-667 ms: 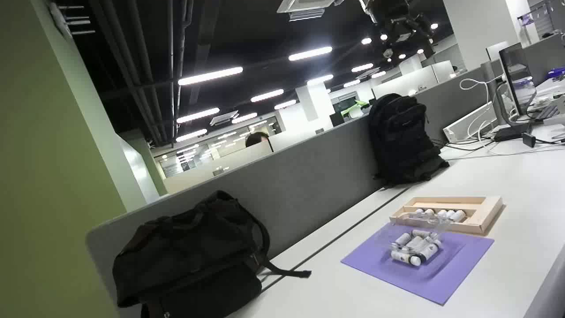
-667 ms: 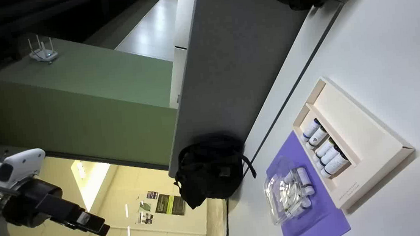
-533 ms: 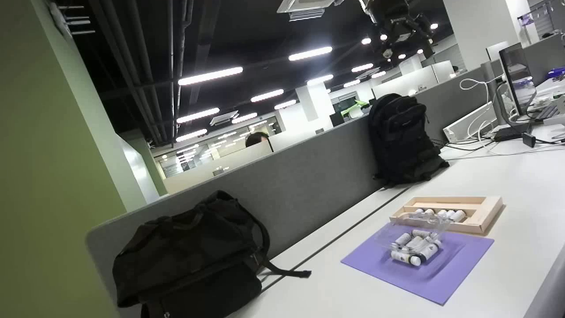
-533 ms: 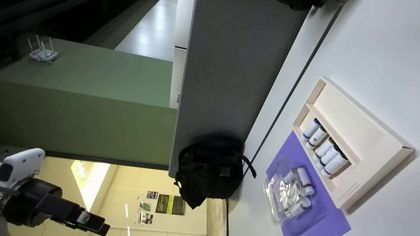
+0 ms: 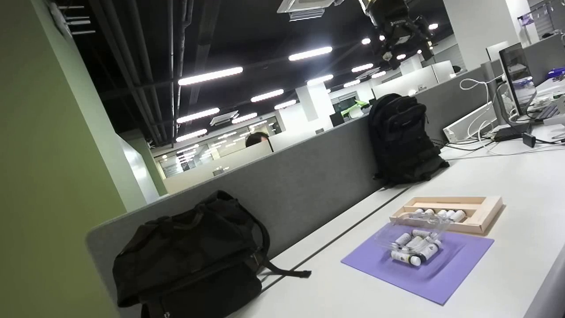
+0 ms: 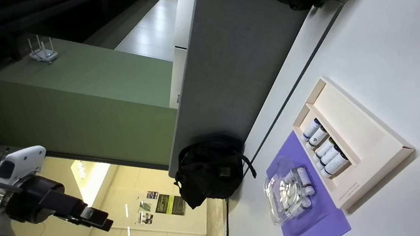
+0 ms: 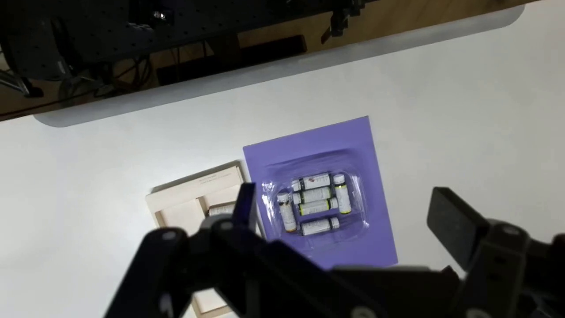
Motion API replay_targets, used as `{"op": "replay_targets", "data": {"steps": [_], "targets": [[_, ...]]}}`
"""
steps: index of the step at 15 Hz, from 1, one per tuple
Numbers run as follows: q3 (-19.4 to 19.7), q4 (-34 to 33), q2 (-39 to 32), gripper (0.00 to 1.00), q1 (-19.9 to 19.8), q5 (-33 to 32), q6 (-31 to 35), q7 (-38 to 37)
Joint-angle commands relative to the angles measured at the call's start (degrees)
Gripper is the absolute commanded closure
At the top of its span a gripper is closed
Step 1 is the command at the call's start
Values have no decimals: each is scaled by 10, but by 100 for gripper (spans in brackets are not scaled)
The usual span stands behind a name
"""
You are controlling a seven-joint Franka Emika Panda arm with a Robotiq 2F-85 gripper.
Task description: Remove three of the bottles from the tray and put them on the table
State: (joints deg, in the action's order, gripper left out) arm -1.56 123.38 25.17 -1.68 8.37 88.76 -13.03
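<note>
The wooden tray (image 6: 351, 128) lies on the pale table (image 6: 397, 40), also seen in the other views (image 5: 491, 212) (image 7: 194, 190). Several white-labelled bottles (image 6: 324, 148) lie side by side in its narrower compartment, also visible in an exterior view (image 5: 458, 216). In the wrist view one bottle (image 7: 221, 209) shows there; a finger hides the rest. My gripper (image 7: 346, 205) is open and empty, high above the table, fingers wide apart. It shows at the top of an exterior view (image 5: 408, 53) and side-on in an exterior view (image 6: 107, 223).
A clear plastic container (image 7: 266, 198) holding several more white bottles (image 7: 315, 194) sits on a purple mat (image 7: 375, 229) beside the tray. Two black backpacks (image 5: 190, 260) (image 5: 404, 141) stand along the grey divider (image 5: 309, 168). A monitor and cables (image 5: 516, 79) stand farther along the table.
My gripper has shifted slightly, lower in an exterior view and a little to the right where it shows side-on. The tray, bottles, mat and container have not moved.
</note>
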Motion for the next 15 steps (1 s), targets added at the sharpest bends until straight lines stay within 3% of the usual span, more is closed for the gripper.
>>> {"op": "replay_targets", "data": {"steps": [1,3,6,11,12,15], "targets": [[10,35,-20,0,-14,-38,66,35],[22,55,-38,0,-24,-68,128,64],[52,57,-80,0,-51,-35,225,21],[86,58,-126,0,-81,15,282,-22],[83,65,-116,0,-74,0,275,17],[87,65,-124,0,-76,2,277,24]]}}
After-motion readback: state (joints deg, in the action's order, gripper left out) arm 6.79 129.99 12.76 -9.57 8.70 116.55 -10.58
